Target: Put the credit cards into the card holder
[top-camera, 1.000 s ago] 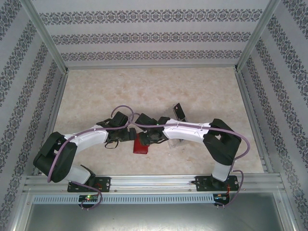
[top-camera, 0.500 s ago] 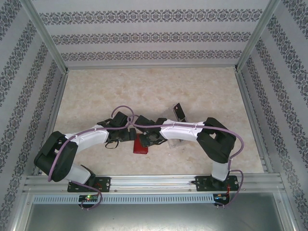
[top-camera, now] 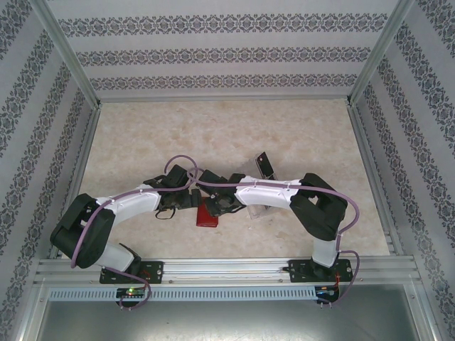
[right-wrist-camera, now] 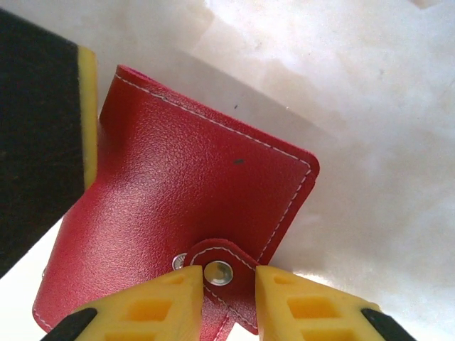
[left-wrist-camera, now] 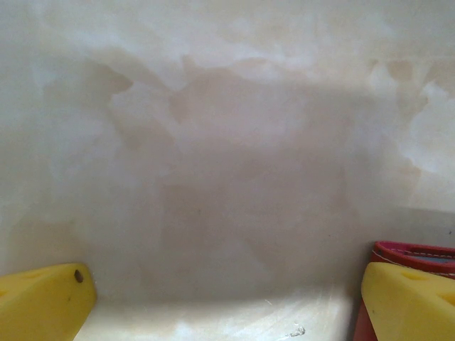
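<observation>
**Operator:** What is the counter (top-camera: 213, 128) carrying, and how are the arms posing?

**Technician:** The marbled counter is carrying both arms at its near edge. The left arm (top-camera: 128, 206) is folding its elbow out toward the left wall and reaching its forearm inward. The right arm (top-camera: 274, 193) is mirroring it, with the elbow bulging right and the forearm lying low and pointing left. The two wrists are meeting near the middle of the counter.

**Operator:** How are the grippers standing?

**Technician:** The left gripper (left-wrist-camera: 227, 305) is hanging low over the counter with its fingers spread wide apart. The right gripper (right-wrist-camera: 229, 284) is pointing down with its fingers narrowly apart.

**Operator:** Where is the card holder lying?

**Technician:** The card holder (right-wrist-camera: 192, 185) is lying closed and flat on the counter, red outer face up, under the two wrists. Its edge is showing just behind one finger of the left gripper. One dark credit card (top-camera: 265, 165) is sitting beyond the right forearm, apart from the holder.

**Operator:** And the snap tab?

**Technician:** The snap tab (right-wrist-camera: 226, 268) is sitting between the right gripper's fingertips, its sides meeting both. I cannot tell whether they are clamping it.
</observation>
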Controlling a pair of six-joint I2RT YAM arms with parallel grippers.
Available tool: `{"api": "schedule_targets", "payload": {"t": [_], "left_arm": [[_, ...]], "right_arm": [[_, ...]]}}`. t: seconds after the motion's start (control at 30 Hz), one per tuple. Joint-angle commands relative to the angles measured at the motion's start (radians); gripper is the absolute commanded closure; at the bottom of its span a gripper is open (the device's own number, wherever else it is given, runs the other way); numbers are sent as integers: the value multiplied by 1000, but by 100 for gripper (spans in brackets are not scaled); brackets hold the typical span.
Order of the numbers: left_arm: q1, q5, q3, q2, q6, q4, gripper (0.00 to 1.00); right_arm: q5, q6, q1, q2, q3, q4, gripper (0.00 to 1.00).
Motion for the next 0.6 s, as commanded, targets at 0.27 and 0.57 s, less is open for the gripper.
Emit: {"api": "schedule_targets", "payload": {"t": [0.27,0.57], "left_arm": [[-46,277,-88,130,-44,57,0],[-48,278,-83,130,-43,55,0]], "right_arm": [[31,-11,21,-1,48,-28,62],[31,-9,22,25,67,-29,60]]}}
